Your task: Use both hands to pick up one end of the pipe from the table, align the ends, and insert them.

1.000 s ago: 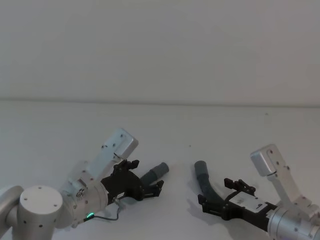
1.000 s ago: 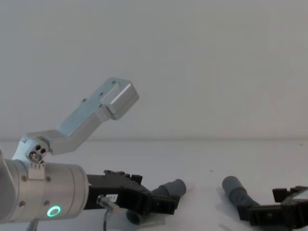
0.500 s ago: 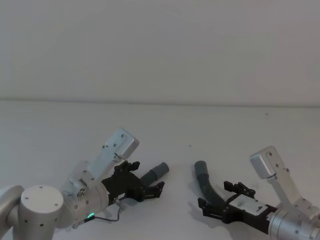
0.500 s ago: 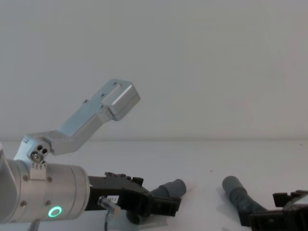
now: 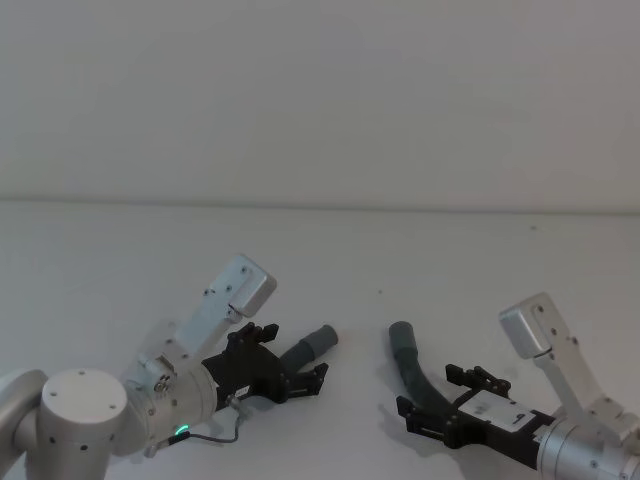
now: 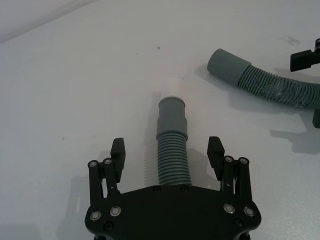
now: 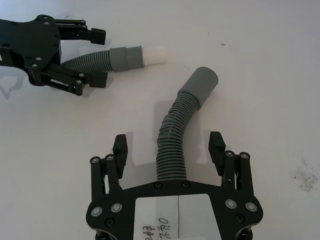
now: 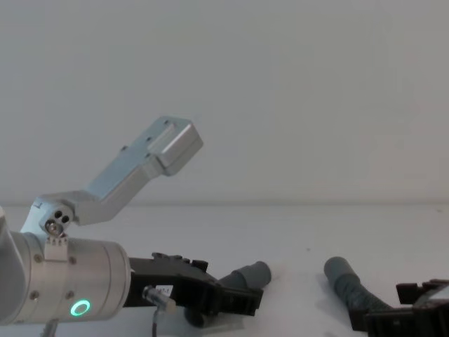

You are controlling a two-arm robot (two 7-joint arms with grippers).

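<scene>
Lying on the matt white table [image 5: 120, 260], two dark grey ribbed hose pieces are noted, their ends apart; the left hose piece [image 6: 173, 160] runs straight to a smooth cuff [image 6: 171, 114] with a whitish tip [image 7: 155, 54]; the right hose piece [image 7: 171, 150] is curved and ends in a wider smooth cuff [image 7: 200, 82]. Each is straddled, untouched, by spread black prongs: left gripper [image 6: 166, 146], right gripper [image 7: 168, 141]. Against a second ago, the right gripper is seen drawn slightly back toward the robot; both hoses are unmoved.
</scene>
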